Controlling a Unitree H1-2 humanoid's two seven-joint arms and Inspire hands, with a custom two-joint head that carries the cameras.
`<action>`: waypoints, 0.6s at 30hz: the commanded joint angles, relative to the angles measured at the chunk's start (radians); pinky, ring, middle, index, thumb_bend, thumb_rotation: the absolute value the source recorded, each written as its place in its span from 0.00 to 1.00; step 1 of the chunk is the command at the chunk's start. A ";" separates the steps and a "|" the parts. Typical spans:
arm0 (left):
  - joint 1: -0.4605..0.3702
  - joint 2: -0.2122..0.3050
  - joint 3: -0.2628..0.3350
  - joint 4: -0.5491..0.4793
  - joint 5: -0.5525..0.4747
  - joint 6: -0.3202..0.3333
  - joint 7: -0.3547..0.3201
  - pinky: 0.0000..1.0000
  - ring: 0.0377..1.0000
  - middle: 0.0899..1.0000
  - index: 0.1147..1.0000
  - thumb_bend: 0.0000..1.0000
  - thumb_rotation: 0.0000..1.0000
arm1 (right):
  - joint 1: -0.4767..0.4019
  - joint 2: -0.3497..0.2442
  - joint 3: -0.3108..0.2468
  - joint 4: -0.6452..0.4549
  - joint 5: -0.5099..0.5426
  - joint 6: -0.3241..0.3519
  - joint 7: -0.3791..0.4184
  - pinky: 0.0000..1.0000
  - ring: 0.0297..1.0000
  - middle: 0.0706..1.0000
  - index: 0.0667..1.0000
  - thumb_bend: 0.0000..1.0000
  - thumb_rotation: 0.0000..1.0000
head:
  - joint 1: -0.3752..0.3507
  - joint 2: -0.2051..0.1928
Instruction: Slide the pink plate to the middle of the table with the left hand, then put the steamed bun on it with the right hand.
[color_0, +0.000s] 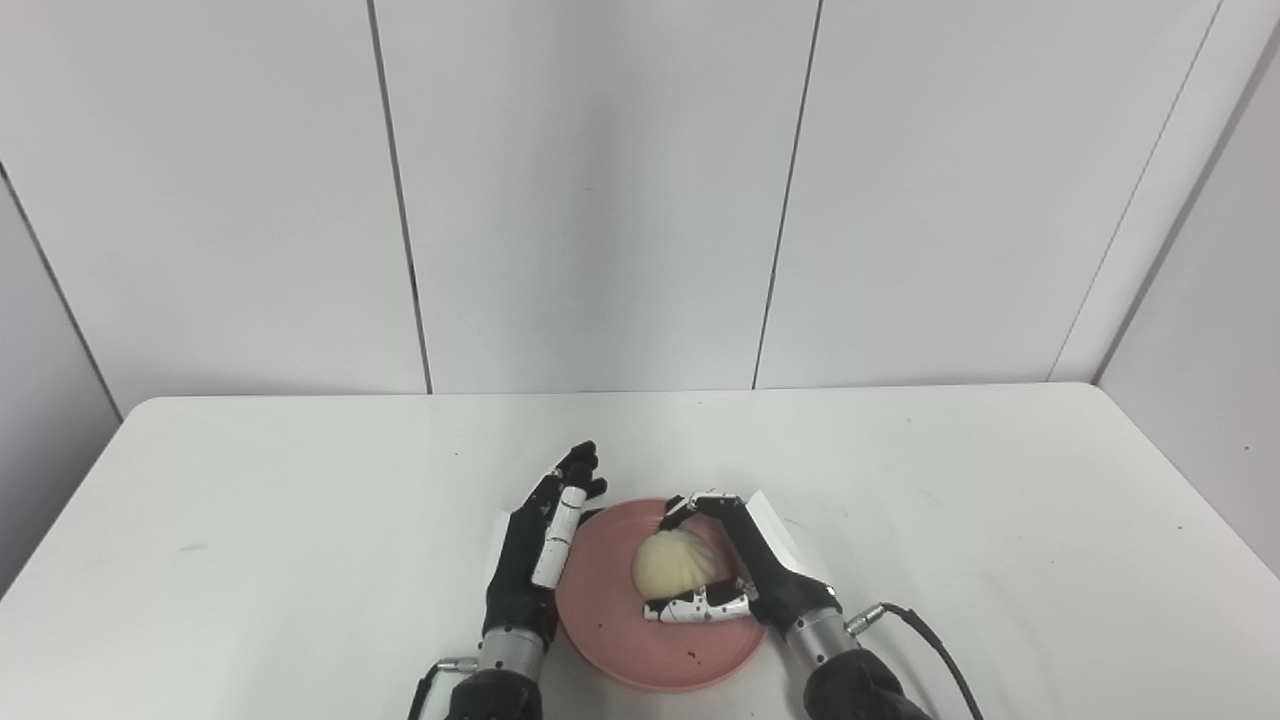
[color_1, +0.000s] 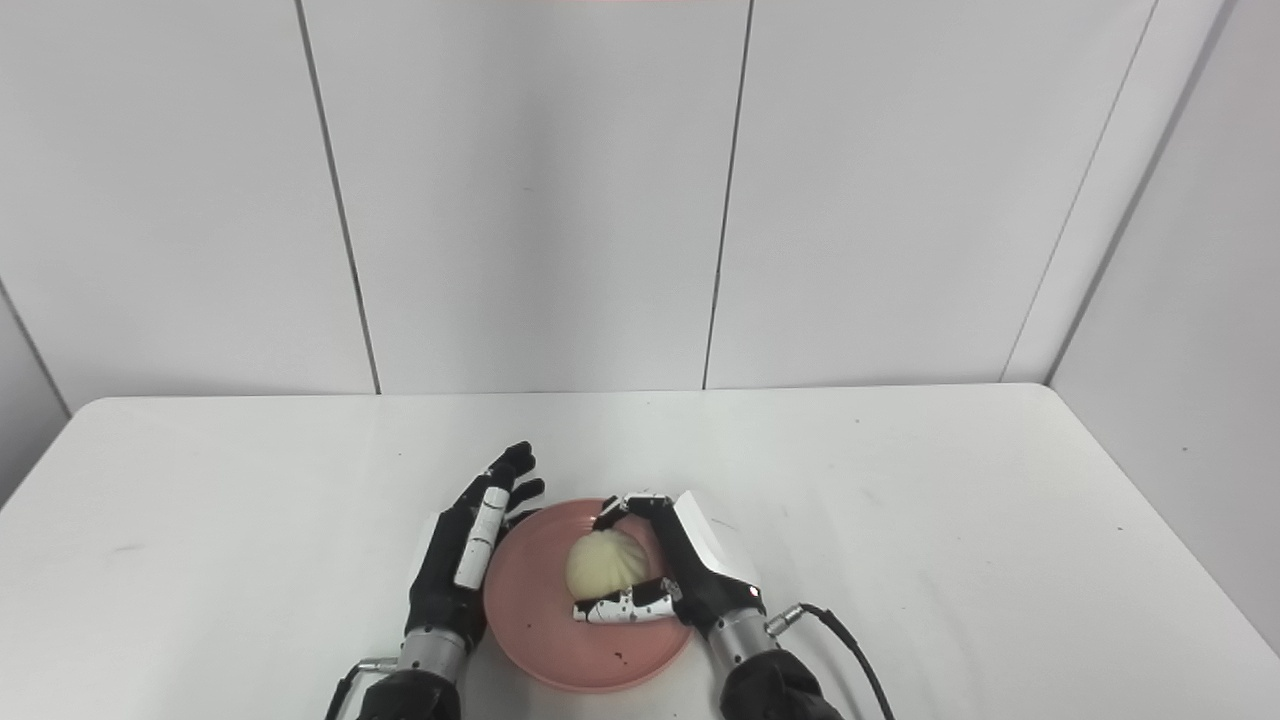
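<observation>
Near the front edge of the white table (color_0: 300, 480), as the left eye view shows it, the pink plate (color_0: 610, 625) sits roughly midway between the table's left and right sides, so the sliding part of the task looks finished. The left hand (color_0: 540, 545) stands edge-on just beside the plate's left rim, fingers straight and a little apart, holding nothing; whether it touches the rim I cannot tell. Kept there, it probably acts as a stop so the plate will not skid while the other hand works. The right hand (color_0: 735, 575) is curled round the steamed bun (color_0: 672, 565), its thumb laid along the near side and the fingers arched over the far side. The bun is over the middle of the plate and seems to rest on it or hang just above; the gap, if any, is hidden. A cable (color_0: 920, 630) runs from the right wrist off the bottom edge.

From the right eye view the same layout reads a little clearer. The left hand (color_1: 465, 560) is plainly empty and flat, set against the plate (color_1: 540, 630) at its left side. The right hand (color_1: 680, 575) encloses the bun (color_1: 605, 562) from the right, a cupping hold that suits something soft, since it spreads pressure rather than pinching. I judge what remains is to let go and withdraw without dragging the bun along.
</observation>
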 joint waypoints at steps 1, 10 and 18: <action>-0.011 -0.014 -0.004 0.015 0.003 0.014 0.002 0.72 0.82 0.87 0.77 0.75 0.86 | -0.025 -0.004 0.012 -0.021 -0.010 -0.042 0.008 0.77 0.78 0.72 0.45 0.52 0.16 | 0.000 0.000; -0.006 -0.010 -0.006 0.007 0.001 0.014 -0.007 0.72 0.83 0.88 0.78 0.74 0.87 | -0.018 -0.021 0.026 -0.073 -0.054 -0.012 0.038 0.79 0.82 0.78 0.61 0.91 0.36 | -0.001 0.002; -0.005 -0.008 -0.008 0.009 0.001 0.013 -0.008 0.70 0.83 0.88 0.77 0.75 0.87 | -0.011 -0.022 0.015 -0.096 -0.070 -0.009 0.050 0.81 0.84 0.82 0.65 0.98 0.45 | 0.000 0.003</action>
